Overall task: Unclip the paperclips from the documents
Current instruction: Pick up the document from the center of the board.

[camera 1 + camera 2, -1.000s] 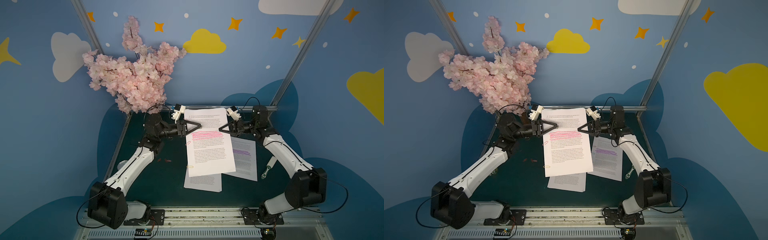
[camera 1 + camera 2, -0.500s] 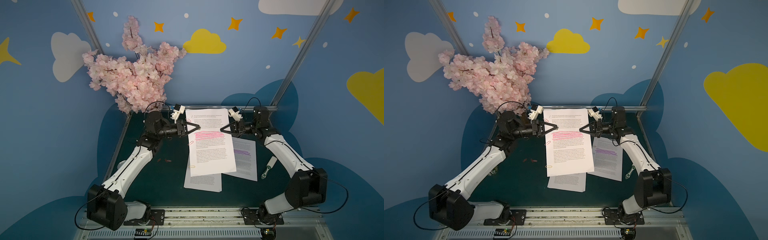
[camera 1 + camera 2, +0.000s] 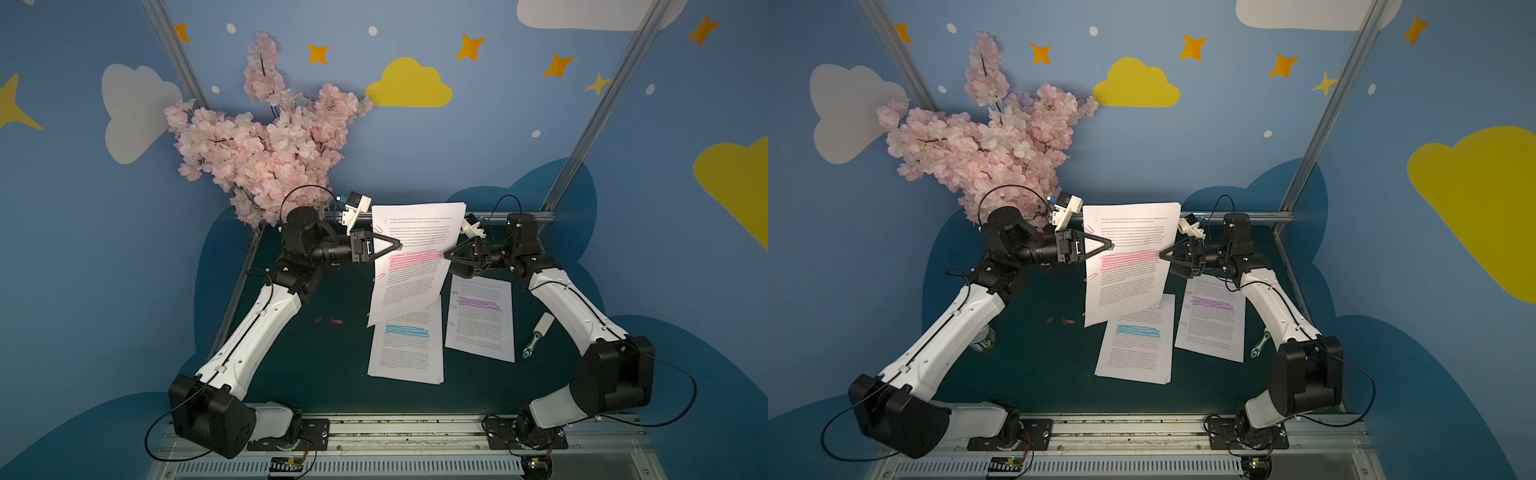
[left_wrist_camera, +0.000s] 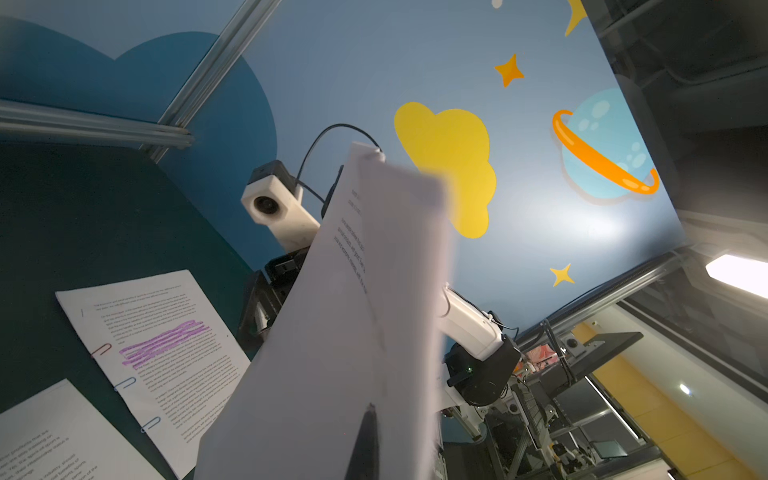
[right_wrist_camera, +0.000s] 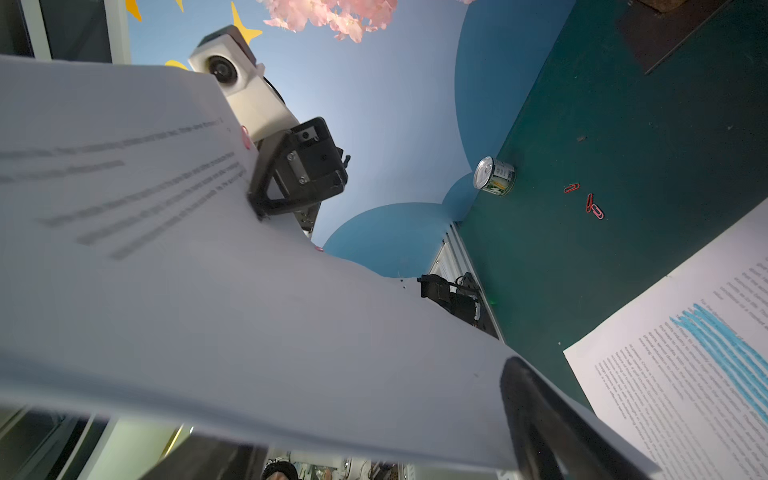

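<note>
My left gripper (image 3: pixel 398 246) is shut on the left edge of the pink-banded document (image 3: pixel 415 266), which hangs tilted above the mat. Paperclips (image 3: pixel 377 228) sit along that same edge. The right gripper (image 3: pixel 451 262) is open at the sheet's right edge, jaws apart on either side of the paper. In the right wrist view one dark finger (image 5: pixel 530 411) shows over the paper and the left gripper (image 5: pixel 259 210) pinches the far edge. The blue-banded document (image 3: pixel 405 345) and the purple-banded document (image 3: pixel 480 316) lie flat. Clips (image 4: pixel 124 383) line the purple one's edge.
Three loose paperclips (image 3: pixel 332 321) lie on the green mat (image 3: pixel 311 374) left of the papers. A small can (image 3: pixel 982 338) stands under the left arm. A white-handled tool (image 3: pixel 538 334) lies at the right. A pink blossom branch (image 3: pixel 270 153) fills the back left corner.
The left gripper closed on the document's left edge. The right gripper then opened at the right edge. The sheet now hangs higher and tilted, uncovering the blue band below.
</note>
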Robot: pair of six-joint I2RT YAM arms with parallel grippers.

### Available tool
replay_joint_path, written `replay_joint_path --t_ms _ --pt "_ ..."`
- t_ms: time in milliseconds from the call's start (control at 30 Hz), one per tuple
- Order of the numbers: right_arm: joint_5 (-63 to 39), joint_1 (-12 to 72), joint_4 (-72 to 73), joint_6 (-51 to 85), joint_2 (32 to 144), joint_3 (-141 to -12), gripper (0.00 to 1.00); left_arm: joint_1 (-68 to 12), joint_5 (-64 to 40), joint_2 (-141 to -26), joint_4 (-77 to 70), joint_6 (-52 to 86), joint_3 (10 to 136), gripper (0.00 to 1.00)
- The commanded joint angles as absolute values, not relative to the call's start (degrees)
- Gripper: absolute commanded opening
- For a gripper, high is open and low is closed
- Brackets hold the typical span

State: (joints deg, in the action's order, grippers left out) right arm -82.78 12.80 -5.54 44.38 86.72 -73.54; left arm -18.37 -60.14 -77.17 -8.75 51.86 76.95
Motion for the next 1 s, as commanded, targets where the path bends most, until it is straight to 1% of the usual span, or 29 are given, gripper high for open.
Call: replay_joint_path --t_ms 0,167,333,500,700,800,967 --pt "-85.2 12.7 4.2 48.2 86.3 -74.2 0.88 -18.2 -65.2 -78.5 -9.4 52.1 81.0 0.02" --pt "-84.6 12.7 10.8 52.3 84.6 -75.3 0.91 -18.2 -68.6 -80.3 -13.6 59.2 84.2 0.02" --pt "-80.0 13.1 18.7 59.3 79.7 -73.0 0.96 -18.3 -67.9 -80.2 -20.0 64.6 82.6 0.02" --pt "-80.9 15.5 18.6 59.8 78.5 -73.3 0.97 -20.2 -66.0 -80.9 -28.9 69.8 78.7 0.02" --pt "-80.6 18.2 17.5 58.7 78.7 -72.0 0.96 -22.9 -64.5 -82.4 -30.4 69.4 76.6 0.02" --pt "-80.4 17.7 14.6 57.3 78.5 -71.4 0.93 -23.0 -64.1 -82.2 -28.4 67.5 76.1 0.04" --pt "-80.2 15.6 6.2 52.3 76.8 -71.1 0.78 -22.3 -63.8 -80.4 -22.6 62.5 75.5 0.04"
